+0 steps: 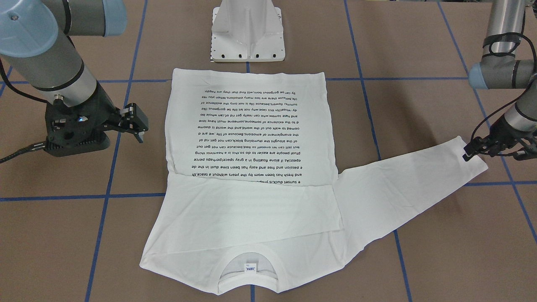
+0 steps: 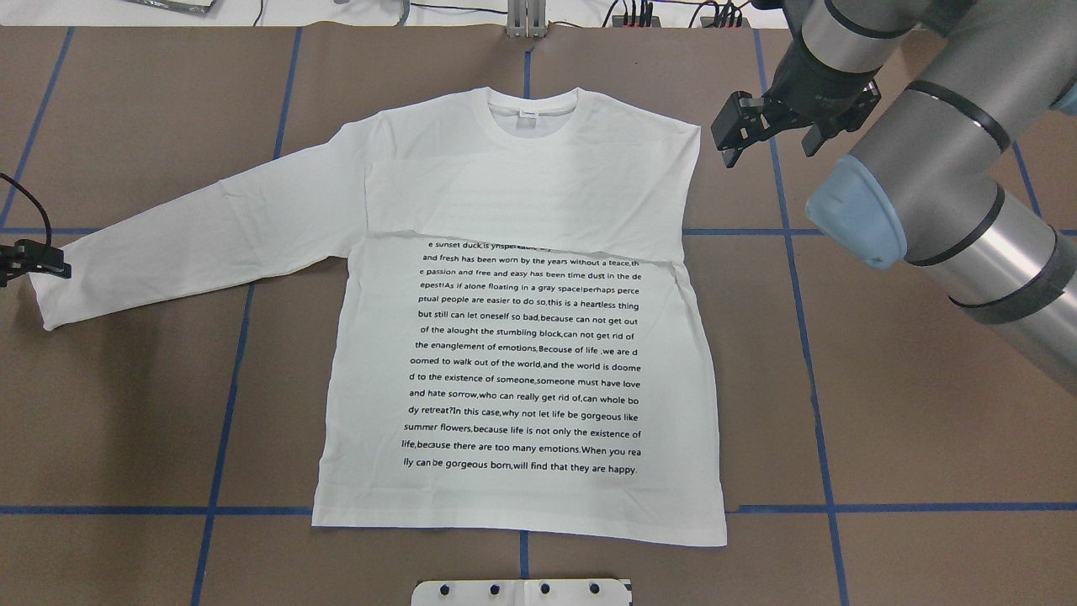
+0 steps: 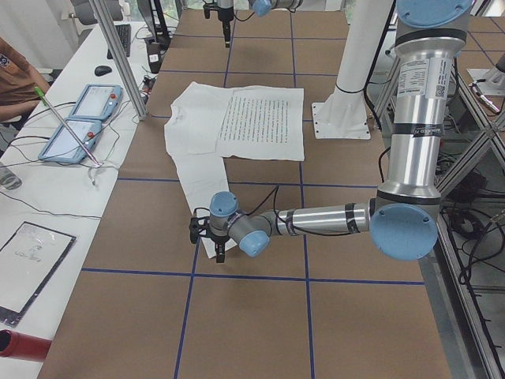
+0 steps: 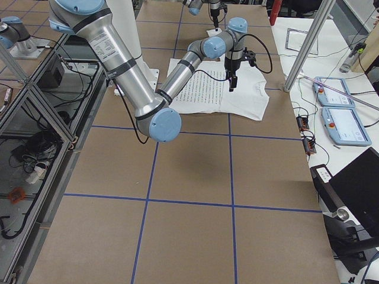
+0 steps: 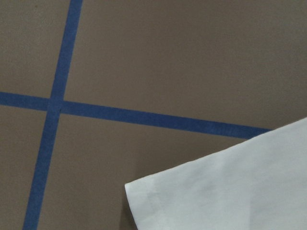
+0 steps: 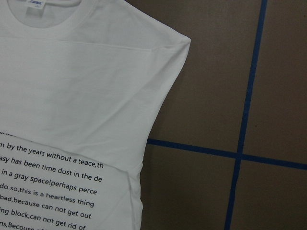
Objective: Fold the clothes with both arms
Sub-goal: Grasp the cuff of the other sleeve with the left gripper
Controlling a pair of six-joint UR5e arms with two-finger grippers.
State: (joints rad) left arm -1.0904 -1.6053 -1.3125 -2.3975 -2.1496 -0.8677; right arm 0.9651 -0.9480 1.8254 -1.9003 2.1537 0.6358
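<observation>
The white long-sleeved shirt (image 2: 522, 353) lies flat on the brown table, black text up, collar (image 2: 533, 108) at the far side. One sleeve is folded across the chest and covers the top text line. The other sleeve stretches out to the overhead view's left, ending in the cuff (image 2: 50, 295). My left gripper (image 2: 25, 261) is low at that cuff's edge (image 1: 491, 153); its jaws look apart, with nothing seen between them. My right gripper (image 2: 770, 139) is open and empty, raised beside the shirt's shoulder (image 1: 136, 123). The left wrist view shows only the cuff corner (image 5: 230, 191).
The white pedestal base (image 1: 247, 33) stands just beyond the shirt's hem. Blue tape lines (image 2: 808, 337) grid the table. A side bench with teach pendants (image 3: 87, 118) and an aluminium post (image 3: 118, 55) runs along the far edge.
</observation>
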